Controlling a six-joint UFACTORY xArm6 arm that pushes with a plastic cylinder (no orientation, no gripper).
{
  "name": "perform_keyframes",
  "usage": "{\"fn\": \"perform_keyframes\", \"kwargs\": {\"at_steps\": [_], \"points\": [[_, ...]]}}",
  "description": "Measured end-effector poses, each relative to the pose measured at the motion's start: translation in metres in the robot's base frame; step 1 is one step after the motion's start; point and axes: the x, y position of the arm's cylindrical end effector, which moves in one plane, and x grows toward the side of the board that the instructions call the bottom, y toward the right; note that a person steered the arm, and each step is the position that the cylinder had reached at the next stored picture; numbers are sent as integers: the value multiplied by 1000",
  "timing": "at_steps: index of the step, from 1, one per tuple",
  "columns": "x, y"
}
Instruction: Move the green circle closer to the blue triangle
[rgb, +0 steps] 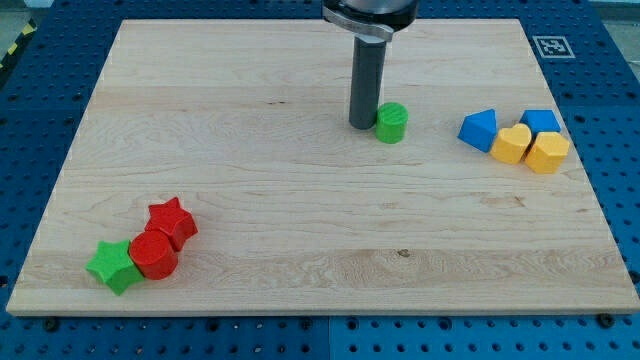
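Tip (363, 125) of my dark rod rests on the wooden board (300, 280), touching the left side of the green circle (391, 122). No jaws exist on this rod, so nothing is grasped. Right of the tip, past the circle and apart from it, lies the blue triangle (479, 129), clustered with a yellow heart (513, 143), a yellow hexagon (547, 152) and a blue block (541, 121). Far toward the bottom left sit a red star (172, 221), a red block (153, 255) and a green star (112, 266).

Dark rod descending upright from the view's top; my tip (362, 125) set down right of centre, in the upper half.
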Motion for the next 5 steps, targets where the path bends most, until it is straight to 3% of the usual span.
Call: {"fn": "perform_keyframes", "kwargs": {"at_steps": [2,5], "points": [[17,46],[31,61]]}}
